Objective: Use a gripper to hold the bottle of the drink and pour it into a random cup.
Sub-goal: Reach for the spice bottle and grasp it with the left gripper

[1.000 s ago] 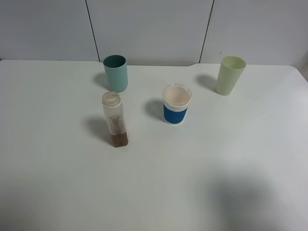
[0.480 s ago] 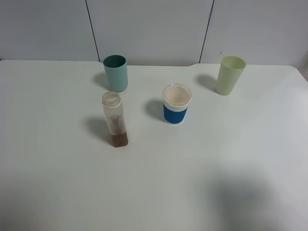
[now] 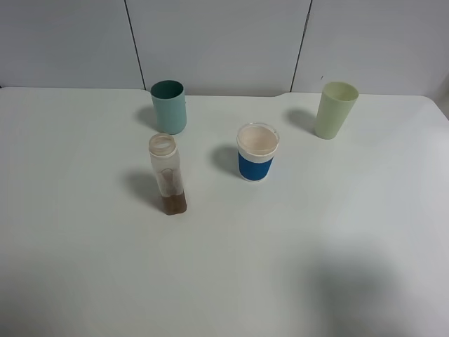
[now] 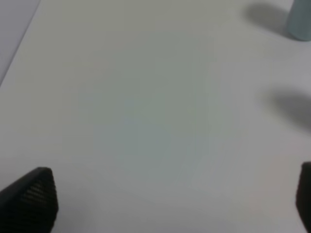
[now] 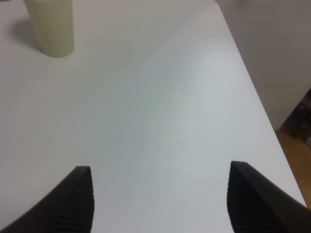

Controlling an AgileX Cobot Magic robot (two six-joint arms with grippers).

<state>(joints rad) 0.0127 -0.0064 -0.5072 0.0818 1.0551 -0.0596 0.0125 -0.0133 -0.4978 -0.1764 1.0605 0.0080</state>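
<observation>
Jaws standing wide apart, the black left gripper is hanging still above the table, well away from the small clear squarish plastic bottle.

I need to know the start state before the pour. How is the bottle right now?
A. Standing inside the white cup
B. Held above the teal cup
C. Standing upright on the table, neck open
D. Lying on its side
C: the bottle stands upright on the table, its open neck on top, and nothing touches it.
</observation>
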